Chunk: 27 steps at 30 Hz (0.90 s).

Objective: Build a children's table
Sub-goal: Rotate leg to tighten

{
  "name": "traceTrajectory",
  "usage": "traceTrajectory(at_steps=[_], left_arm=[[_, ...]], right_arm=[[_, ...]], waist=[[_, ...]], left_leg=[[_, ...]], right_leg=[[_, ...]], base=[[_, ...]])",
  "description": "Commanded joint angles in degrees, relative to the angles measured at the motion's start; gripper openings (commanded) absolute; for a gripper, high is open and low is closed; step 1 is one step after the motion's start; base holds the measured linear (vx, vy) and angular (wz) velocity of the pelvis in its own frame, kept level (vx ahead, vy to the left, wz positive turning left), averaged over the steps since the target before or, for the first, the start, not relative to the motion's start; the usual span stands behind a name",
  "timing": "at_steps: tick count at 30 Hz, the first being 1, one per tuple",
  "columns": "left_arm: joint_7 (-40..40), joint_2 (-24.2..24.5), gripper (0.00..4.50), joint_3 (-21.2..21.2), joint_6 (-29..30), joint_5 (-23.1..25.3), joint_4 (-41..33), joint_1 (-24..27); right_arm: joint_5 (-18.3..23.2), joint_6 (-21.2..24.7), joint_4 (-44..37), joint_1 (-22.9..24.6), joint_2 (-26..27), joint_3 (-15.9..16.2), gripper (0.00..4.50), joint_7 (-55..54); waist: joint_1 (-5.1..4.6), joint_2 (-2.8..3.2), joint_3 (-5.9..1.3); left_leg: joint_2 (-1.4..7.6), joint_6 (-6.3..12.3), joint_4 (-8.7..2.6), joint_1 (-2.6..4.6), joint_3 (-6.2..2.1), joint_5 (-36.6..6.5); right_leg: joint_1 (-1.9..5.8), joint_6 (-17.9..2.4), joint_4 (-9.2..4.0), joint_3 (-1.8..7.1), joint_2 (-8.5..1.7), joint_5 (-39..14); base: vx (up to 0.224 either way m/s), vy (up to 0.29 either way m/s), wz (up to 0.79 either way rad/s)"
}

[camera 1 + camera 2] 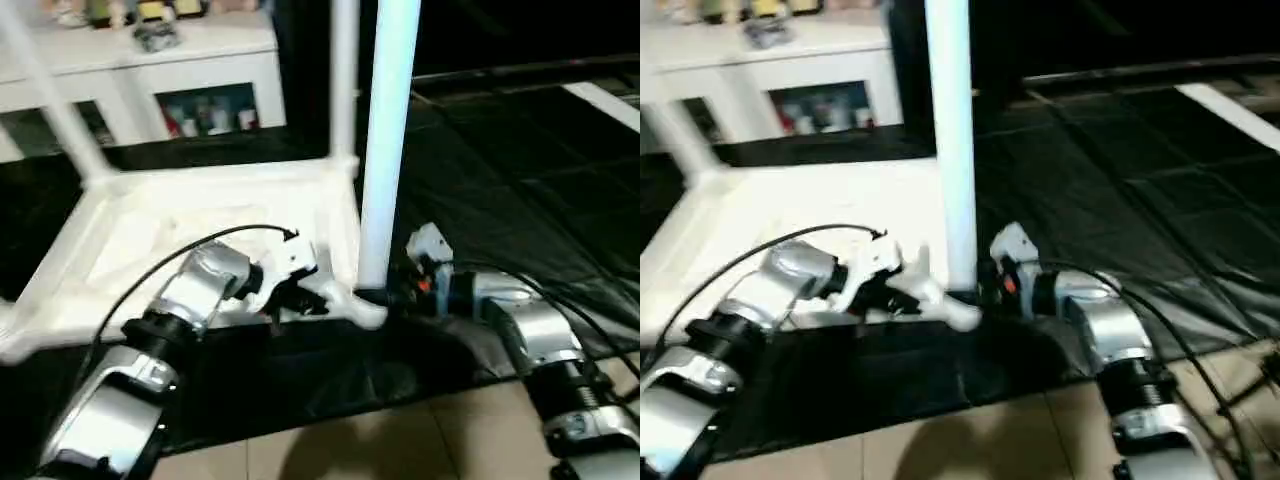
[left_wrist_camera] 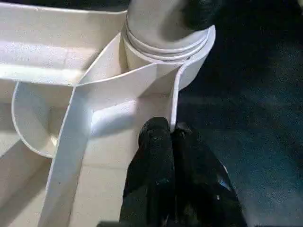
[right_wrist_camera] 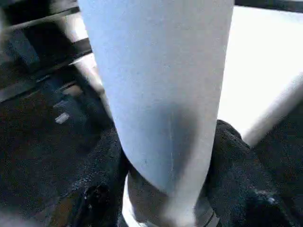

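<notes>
Table leg (image 1: 388, 140) stands upright in the tabletop's corner socket (image 2: 165, 52).

Floor: we log beige tiles (image 1: 400, 440) nearest us, under a black mat (image 1: 520, 190).
On mat: we list the upturned white table top (image 1: 150, 250).

A white cabinet (image 1: 200, 62) with glass doors stands behind, small items on top; black mat (image 1: 520, 190) covers tiled floor (image 1: 400, 445).
</notes>
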Motion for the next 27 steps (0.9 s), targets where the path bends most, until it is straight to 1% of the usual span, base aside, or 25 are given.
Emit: traceTrajectory(at_steps=[1, 2, 5, 6, 7, 8, 9, 10, 11, 12, 13, 14, 18, 19, 20, 21, 22, 23, 24, 25, 26, 27], left_arm=[[5.2, -5.5, 0.00, 0.5, 2.7, -2.0, -0.4, -1.6], [6.9, -6.3, 0.00, 1.0, 3.4, -1.9, -0.2, -1.8], [12.2, -8.7, 0.00, 2.8, 5.1, -1.9, 1.3, -2.9], [12.6, -8.9, 0.00, 2.9, 5.2, -1.9, 1.5, -3.0], [15.0, -9.8, 0.00, 3.7, 5.7, -1.9, 2.1, -3.5], [17.2, -10.5, 0.00, 4.4, 5.9, -1.8, 2.5, -3.9], [17.3, -10.6, 0.00, 4.5, 6.0, -1.8, 2.6, -3.9], [21.1, -11.9, 0.00, 5.9, 6.6, -1.9, 3.1, -4.6], [23.0, -12.7, 0.00, 6.5, 7.1, -1.7, 2.9, -4.9], [23.0, -12.7, 0.00, 6.5, 7.1, -1.7, 2.9, -4.9], [23.4, -12.9, 0.00, 6.7, 7.2, -1.5, 2.9, -4.9], [23.5, -13.0, 0.00, 6.7, 7.3, -1.5, 2.9, -4.9], [22.4, -12.6, 0.00, 6.6, 7.1, -1.7, 2.3, -4.5], [22.1, -12.5, 0.00, 6.5, 6.9, -1.7, 2.2, -4.4], [20.6, -11.9, 0.00, 6.3, 6.6, -1.9, 1.9, -4.0], [20.1, -11.6, 0.00, 6.2, 6.5, -2.0, 1.7, -3.8], [19.6, -11.4, 0.00, 6.1, 6.4, -2.0, 1.5, -3.7], [18.3, -10.7, 0.00, 5.6, 6.1, -2.0, 1.2, -3.2], [16.8, -9.8, 0.00, 4.8, 4.9, -1.6, 1.0, -2.8], [16.8, -9.8, 0.00, 4.8, 4.9, -1.6, 1.0, -2.8], [15.7, -9.2, 0.00, 4.3, 4.4, -1.4, 0.9, -2.4], [14.7, -8.7, 0.00, 3.9, 4.2, -1.2, 0.8, -2.2]], right_arm=[[0.1, 5.3, 1.2, 0.9, 7.0, 2.8, 2.04, -6.8], [0.1, 5.9, 1.6, 0.7, 8.5, 2.3, 2.04, -9.4], [-0.8, 5.3, 4.0, -0.4, 12.5, 1.2, 2.04, -16.7], [-0.9, 5.3, 4.2, -0.5, 12.7, 1.1, 2.04, -17.1], [-1.4, 5.2, 5.5, -1.3, 14.3, 0.6, 2.04, -20.1], [-2.0, 5.3, 6.3, -1.9, 15.3, 0.5, 2.04, -22.1], [-2.1, 5.3, 6.4, -1.9, 15.4, 0.5, 2.04, -22.2], [-3.2, 5.3, 7.8, -3.3, 17.1, -0.5, 2.04, -26.6], [-3.2, 5.9, 8.6, -4.5, 18.1, -2.1, 2.04, -29.3], [-3.2, 5.9, 8.6, -4.5, 18.1, -2.1, 2.04, -29.3], [-3.0, 5.9, 9.2, -5.1, 18.4, -3.1, 2.03, -30.4], [-2.9, 5.9, 9.4, -5.3, 18.5, -3.3, 2.03, -30.6], [-2.1, 4.5, 8.9, -5.1, 18.3, -4.0, 2.03, -29.4], [-2.1, 4.2, 8.7, -4.9, 18.2, -4.0, 2.38, -29.1], [-2.2, 3.1, 8.4, -4.4, 17.3, -4.0, 2.58, -28.0], [-2.3, 2.6, 8.3, -4.2, 17.1, -4.1, 2.58, -27.5], [-2.3, 2.1, 8.1, -3.9, 16.7, -4.0, 2.74, -26.8], [-2.5, 1.1, 7.4, -3.3, 15.5, -3.5, 2.80, -24.8], [-2.6, 0.0, 6.4, -2.5, 13.9, -2.8, 2.90, -22.4], [-2.6, 0.0, 6.4, -2.5, 13.9, -2.8, 2.90, -22.4], [-2.6, -0.5, 5.5, -1.8, 12.6, -2.2, 3.04, -20.4], [-2.4, -0.7, 4.6, -1.2, 11.2, -1.7, 3.19, -18.2]], waist=[[-0.01, -1.17, -3.07], [-0.39, -1.12, -3.00], [-0.97, -1.13, -2.88], [-1.10, -1.14, -2.93], [-1.22, -1.09, -2.89], [-1.44, -0.98, -2.96], [-1.46, -0.99, -2.96], [-1.58, -0.86, -3.03], [-1.64, -0.90, -3.19], [-1.65, -0.93, -3.20], [-1.69, -1.01, -3.17], [-1.69, -0.85, -3.15], [-1.51, -0.96, -3.28], [-1.52, -0.96, -3.28], [-1.45, -0.89, -3.25], [-1.49, -0.93, -3.25], [-1.45, -0.93, -3.28], [-1.46, -0.84, -3.24], [-1.48, -0.89, -3.29], [-1.40, -0.90, -3.33], [-1.52, -0.88, -3.46], [-1.45, -0.88, -3.51]], left_leg=[[0.05, 2.35, -4.90, -1.13, 0.67, -6.6], [-0.01, 2.12, -4.94, -1.20, 0.65, -7.1], [-0.19, 1.85, -5.14, -1.12, 0.61, -8.7], [-0.21, 1.86, -5.12, -1.04, 0.65, -9.0], [-0.26, 2.16, -5.18, -1.05, 0.63, -9.5], [-0.21, 2.00, -5.28, -0.93, 0.64, -9.3], [-0.19, 2.04, -5.36, -0.93, 0.58, -9.4], [-0.06, 2.22, -5.45, -0.92, 0.58, -9.5], [-0.07, 2.18, -5.50, -0.93, 0.57, -8.8], [-0.09, 2.34, -5.48, -0.83, 0.65, -8.6], [-0.13, 2.49, -5.45, -0.87, 0.67, -8.6], [-0.14, 2.89, -5.47, -0.89, 0.70, -8.4], [-0.21, 3.92, -5.28, -0.97, 0.84, -6.7], [-0.20, 4.05, -5.27, -0.99, 0.84, -6.4], [-0.18, 4.22, -5.29, -1.04, 0.83, -6.0], [-0.20, 4.25, -5.26, -1.00, 0.89, -6.6], [-0.18, 4.36, -5.28, -1.05, 0.86, -6.8], [-0.13, 4.53, -5.34, -1.11, 0.84, -7.1], [-0.10, 4.68, -5.33, -1.15, 0.79, -7.1], [-0.04, 4.87, -5.31, -1.13, 0.75, -7.0], [-0.04, 5.20, -5.18, -1.18, 0.76, -5.3], [-0.03, 5.61, -5.06, -1.09, 0.82, -4.7]], right_leg=[[3.75, -10.6, -5.30, 2.30, -1.71, -15.1], [3.76, -10.6, -5.35, 2.38, -1.61, -15.7], [3.63, -9.9, -5.79, 2.27, -1.58, -18.2], [3.60, -9.8, -5.86, 2.28, -1.58, -18.6], [3.59, -9.6, -6.03, 2.24, -1.49, -18.8], [3.44, -10.0, -5.96, 2.32, -1.54, -17.8], [3.55, -10.0, -6.05, 2.25, -1.51, -17.7], [3.59, -10.3, -5.94, 2.24, -1.46, -16.7], [3.74, -10.6, -5.90, 2.21, -1.46, -15.0], [3.64, -10.9, -5.93, 2.25, -1.44, -14.2], [3.63, -11.0, -5.94, 2.29, -1.42, -13.8], [3.65, -11.4, -5.93, 2.30, -1.39, -12.9], [3.80, -12.1, -5.74, 2.39, -1.47, -10.2], [3.82, -12.3, -5.72, 2.38, -1.46, -9.8], [3.85, -12.4, -5.69, 2.37, -1.48, -9.4], [3.86, -12.4, -5.75, 2.38, -1.49, -9.7], [3.94, -12.5, -5.71, 2.39, -1.56, -9.6], [3.91, -12.6, -5.73, 2.37, -1.53, -9.6], [3.97, -12.6, -5.68, 2.36, -1.52, -9.2], [4.01, -12.7, -5.65, 2.36, -1.53, -8.7], [4.10, -13.6, -5.28, 2.39, -1.46, -5.7], [4.11, -14.0, -5.20, 2.38, -1.45, -4.3]], base=[[0.000, 0.000, 0.00], [0.000, 0.000, 0.00], [0.000, 0.000, 0.00], [0.000, 0.000, 0.00], [0.000, 0.000, 0.00], [0.000, 0.000, 0.00], [0.000, 0.000, 0.00], [0.000, 0.000, 0.00], [0.000, 0.000, 0.00], [0.000, 0.000, 0.00], [0.000, 0.000, 0.00], [0.000, 0.000, 0.00], [0.000, 0.000, 0.00], [0.000, 0.000, 0.00], [0.000, 0.000, 0.00], [0.000, 0.000, 0.00], [0.000, 0.000, 0.00], [0.000, 0.000, 0.00], [0.000, 0.000, 0.00], [0.000, 0.000, 0.00], [0.000, 0.000, 0.00], [0.000, 0.000, 0.00]])
